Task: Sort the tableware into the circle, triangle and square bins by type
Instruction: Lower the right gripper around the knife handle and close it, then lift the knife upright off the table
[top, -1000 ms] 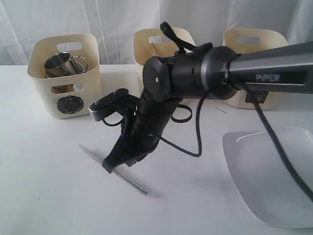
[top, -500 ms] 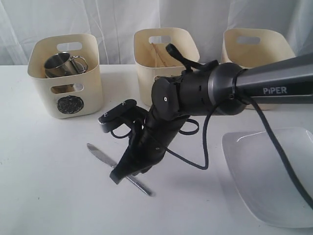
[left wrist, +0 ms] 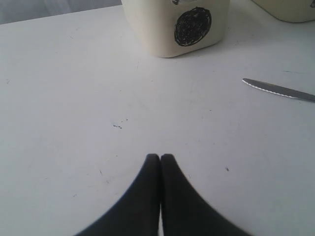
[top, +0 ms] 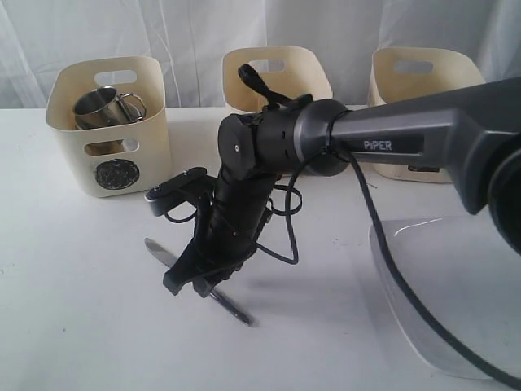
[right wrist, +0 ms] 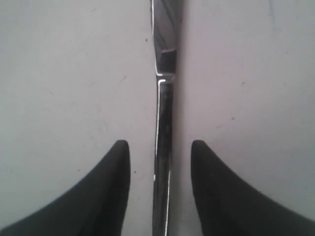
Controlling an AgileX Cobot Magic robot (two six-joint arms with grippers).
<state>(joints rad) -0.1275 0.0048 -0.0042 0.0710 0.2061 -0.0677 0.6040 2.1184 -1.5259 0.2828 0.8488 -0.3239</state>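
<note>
The gripper [right wrist: 160, 142] is partly open over the white table [right wrist: 64, 73]. The steel knife [right wrist: 164, 147] lies flat in the gap and runs straight ahead toward the gripper's 12 o'clock. The dark fingers [right wrist: 110, 191] flank its slim handle at 9 and 3 o'clock, neither touching it.
</note>
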